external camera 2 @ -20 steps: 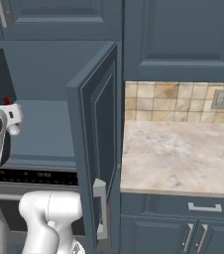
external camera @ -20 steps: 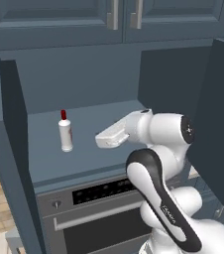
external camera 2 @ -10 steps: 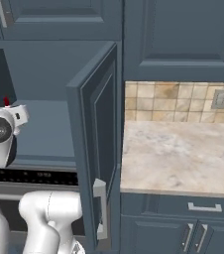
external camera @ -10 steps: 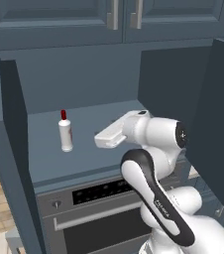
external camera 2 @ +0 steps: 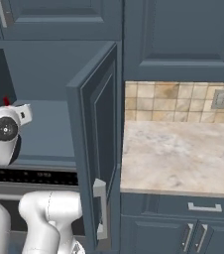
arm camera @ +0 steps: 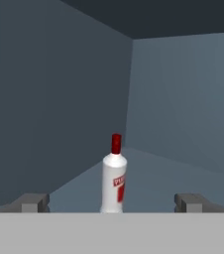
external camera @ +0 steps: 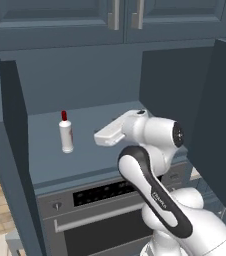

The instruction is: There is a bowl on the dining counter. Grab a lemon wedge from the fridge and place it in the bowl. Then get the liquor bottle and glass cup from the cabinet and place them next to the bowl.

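While pincer [arm camera: 112, 202] gapes wide, liquor bottle [arm camera: 114, 176] upright ahead, between fingertips, untouched

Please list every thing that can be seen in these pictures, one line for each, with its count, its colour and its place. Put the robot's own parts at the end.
liquor bottle: one, white with a red cap and red label, upright on the shelf of the open cabinet
open cabinet: one, dark blue-grey, above the oven, both doors swung out
cabinet door: one, dark blue-grey with a pale handle, open beside the counter
oven: one, grey with a dark panel, below the cabinet shelf
counter: one, beige marbled, right of the open door
tiled backsplash: one, tan, behind the counter
gripper: one, dark fingertips, open, aimed at the bottle and apart from it
arm: one, white with dark joints, before the oven
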Motion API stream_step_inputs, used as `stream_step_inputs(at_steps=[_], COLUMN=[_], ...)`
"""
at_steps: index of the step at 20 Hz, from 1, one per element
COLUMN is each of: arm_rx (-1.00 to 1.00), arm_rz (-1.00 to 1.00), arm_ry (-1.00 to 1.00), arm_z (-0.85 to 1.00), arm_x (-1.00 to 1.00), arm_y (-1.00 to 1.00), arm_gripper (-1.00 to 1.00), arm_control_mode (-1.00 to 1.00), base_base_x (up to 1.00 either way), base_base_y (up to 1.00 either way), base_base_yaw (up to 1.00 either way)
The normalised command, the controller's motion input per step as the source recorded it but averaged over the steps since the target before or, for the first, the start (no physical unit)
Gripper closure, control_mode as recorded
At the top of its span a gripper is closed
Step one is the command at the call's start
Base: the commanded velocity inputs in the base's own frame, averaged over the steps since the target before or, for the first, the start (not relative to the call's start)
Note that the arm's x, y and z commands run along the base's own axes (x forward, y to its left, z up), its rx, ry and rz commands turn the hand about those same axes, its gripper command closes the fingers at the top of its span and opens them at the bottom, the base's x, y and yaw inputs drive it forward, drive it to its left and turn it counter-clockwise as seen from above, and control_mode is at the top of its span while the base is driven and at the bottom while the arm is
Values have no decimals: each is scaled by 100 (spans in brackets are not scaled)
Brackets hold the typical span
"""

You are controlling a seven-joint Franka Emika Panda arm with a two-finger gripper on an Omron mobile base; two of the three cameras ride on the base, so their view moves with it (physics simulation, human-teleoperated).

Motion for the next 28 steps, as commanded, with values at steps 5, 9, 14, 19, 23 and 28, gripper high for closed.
stream_step_inputs(at_steps=[5, 9, 14, 19, 23, 28], arm_rx=[0, 0, 1, 2, 3, 4], arm_rz=[0, 0, 0, 0, 0, 0], arm_ry=[0, 0, 0, 0, 0, 0], arm_z=[0, 0, 0, -2, -6, -10], arm_x=[24, 26, 22, 23, 22, 21], arm_y=[0, 0, 2, 19, 34, 27], arm_gripper=[-100, -100, -100, -100, -100, -100], arm_control_mode=[-100, -100, -100, -100, -100, -100], base_base_x=[0, 0, 0, 0, 0, 0], base_base_y=[0, 0, 0, 0, 0, 0], base_base_yaw=[0, 0, 0, 0, 0, 0])
